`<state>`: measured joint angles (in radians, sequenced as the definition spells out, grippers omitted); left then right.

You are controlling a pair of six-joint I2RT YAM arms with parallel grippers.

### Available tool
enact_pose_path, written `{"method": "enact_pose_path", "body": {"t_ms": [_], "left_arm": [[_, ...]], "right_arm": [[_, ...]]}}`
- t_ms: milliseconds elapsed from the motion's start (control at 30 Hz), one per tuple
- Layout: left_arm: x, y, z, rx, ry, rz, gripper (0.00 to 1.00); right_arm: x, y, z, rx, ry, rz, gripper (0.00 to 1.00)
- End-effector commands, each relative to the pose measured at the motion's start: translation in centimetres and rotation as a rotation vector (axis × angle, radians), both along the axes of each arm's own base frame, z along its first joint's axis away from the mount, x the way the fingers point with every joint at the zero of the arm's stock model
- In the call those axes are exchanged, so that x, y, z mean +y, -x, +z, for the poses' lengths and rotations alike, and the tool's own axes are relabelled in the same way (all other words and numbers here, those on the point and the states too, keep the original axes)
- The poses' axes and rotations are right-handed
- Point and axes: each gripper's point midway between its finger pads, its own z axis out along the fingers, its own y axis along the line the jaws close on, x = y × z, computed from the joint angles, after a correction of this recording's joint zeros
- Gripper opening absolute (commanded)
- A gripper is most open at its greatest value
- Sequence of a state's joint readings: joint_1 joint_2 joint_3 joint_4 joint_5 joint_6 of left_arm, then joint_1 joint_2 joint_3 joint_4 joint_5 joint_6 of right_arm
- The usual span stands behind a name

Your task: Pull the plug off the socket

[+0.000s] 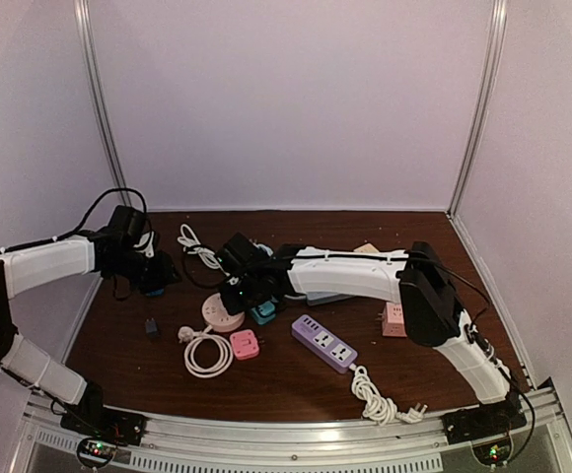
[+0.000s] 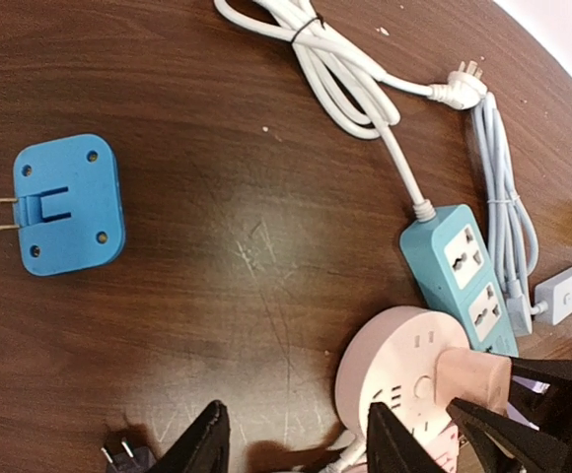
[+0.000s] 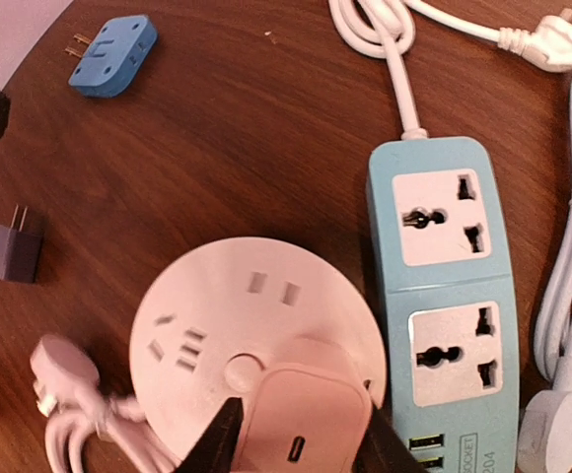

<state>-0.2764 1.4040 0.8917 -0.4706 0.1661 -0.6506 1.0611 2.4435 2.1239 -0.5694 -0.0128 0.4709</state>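
A round pale pink socket (image 3: 237, 315) lies on the dark wooden table, and a pink plug (image 3: 316, 414) with a small port on its top sits in the socket's near right part. My right gripper (image 3: 304, 419) is shut on the plug, one black finger against each side. The top view shows the right gripper (image 1: 239, 294) right over the socket (image 1: 222, 313). My left gripper (image 2: 296, 414) stands open above bare table, with its right finger over the socket's (image 2: 404, 365) left edge. The left gripper (image 1: 158, 271) holds nothing.
A teal power strip (image 3: 444, 296) lies tight against the socket's right side, with white cords (image 2: 345, 79) behind it. A blue adapter (image 2: 67, 205) and a small dark adapter (image 3: 15, 251) lie to the left. A purple strip (image 1: 323, 342) and a pink cube (image 1: 245, 344) sit nearer the front.
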Motion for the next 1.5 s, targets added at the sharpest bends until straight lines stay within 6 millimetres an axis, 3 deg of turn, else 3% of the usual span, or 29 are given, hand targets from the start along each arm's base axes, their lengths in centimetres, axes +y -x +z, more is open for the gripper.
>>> {"method": "enact_pose_path", "body": {"t_ms": [0,267,567,800,1067,1300,1467], "left_arm": [[-2.2,-0.5,0.7,-0.058,0.113,-0.021,0.49],[-4.6,1.1,-2.4,0.003,0.280,-0.022,0.48],[-6.5,3.0,-2.8,0.013,0.374,-0.076,0.42],[-6.0,5.8,-3.6,0.020,0.401,-0.086,0.33],[-7.4,5.0,-1.2,-0.061,0.507,-0.077,0.19],[-8.6,3.8,-1.7,-0.060,0.586,-0.057,0.05],[-9.9,3.6,-2.4,-0.045,0.615,-0.045,0.00]], "right_arm": [[-0.4,-0.6,0.7,-0.066,0.043,-0.002,0.27],[-0.3,0.0,1.4,-0.112,0.043,0.098,0.20],[0.4,1.6,1.4,-0.090,0.039,0.178,0.19],[-0.1,2.2,0.9,-0.071,0.054,0.180,0.19],[-0.3,2.6,1.1,-0.053,0.071,0.192,0.18],[0.3,1.9,2.5,-0.086,0.062,0.182,0.18],[0.7,1.8,2.3,-0.089,0.044,0.168,0.18]]}}
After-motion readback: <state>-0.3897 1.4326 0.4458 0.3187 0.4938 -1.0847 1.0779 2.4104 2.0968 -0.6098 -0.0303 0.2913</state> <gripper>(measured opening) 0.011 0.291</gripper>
